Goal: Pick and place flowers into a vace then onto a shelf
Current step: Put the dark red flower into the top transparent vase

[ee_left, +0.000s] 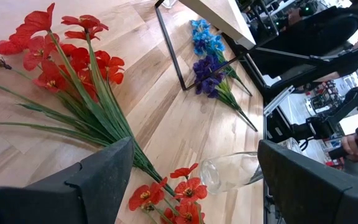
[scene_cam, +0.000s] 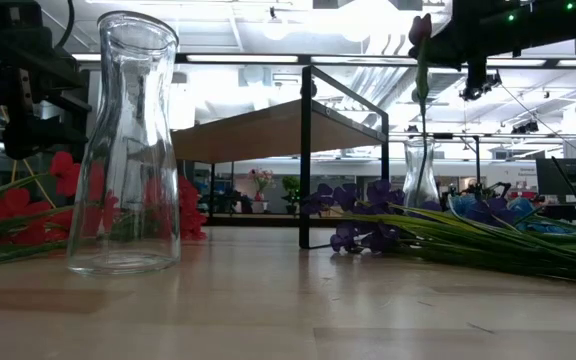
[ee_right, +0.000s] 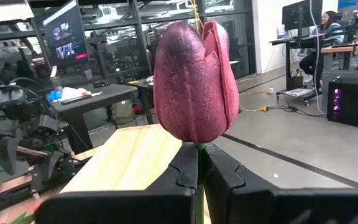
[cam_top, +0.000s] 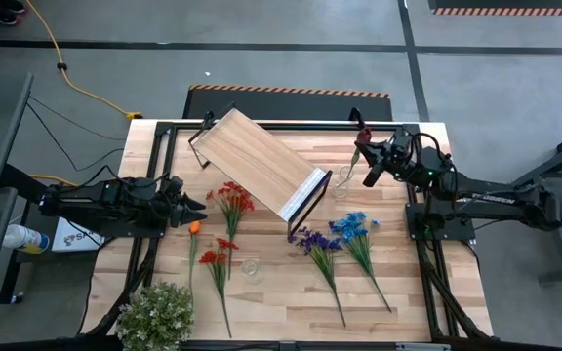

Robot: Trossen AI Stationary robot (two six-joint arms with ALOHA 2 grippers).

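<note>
My right gripper (cam_top: 368, 156) is shut on a dark red tulip (ee_right: 194, 81), raised over the table's far right part. The tulip's stem (scene_cam: 421, 95) runs down to the mouth of a small glass vase (scene_cam: 419, 175), which stands upright beside the shelf (cam_top: 261, 161). Whether the stem's end is inside the vase, I cannot tell. My left gripper (cam_top: 195, 205) is open low over the table's left side, next to a red sprig (ee_left: 73, 68) lying flat. A second glass vase (cam_top: 251, 269) stands nearer the front. Orange (cam_top: 194, 228), purple (cam_top: 315, 242) and blue (cam_top: 352, 226) sprigs lie on the table. My right gripper pinches the tulip's green stem (ee_right: 199, 154) between its two fingers (ee_right: 182, 171), right under the bloom. The fingers come about level from the table's right side and lie across the stem. The flower is lifted, bloom upright above the fingers, stem hanging straight below.
The shelf stands at a slant on the table's far middle, its black end bracket (cam_top: 310, 195) close to the small vase. A bushy pale green plant (cam_top: 156, 314) sits at the near left corner. More red blooms (cam_top: 218, 257) lie beside the near vase. A person sits at a desk (ee_right: 329, 28) far behind.
</note>
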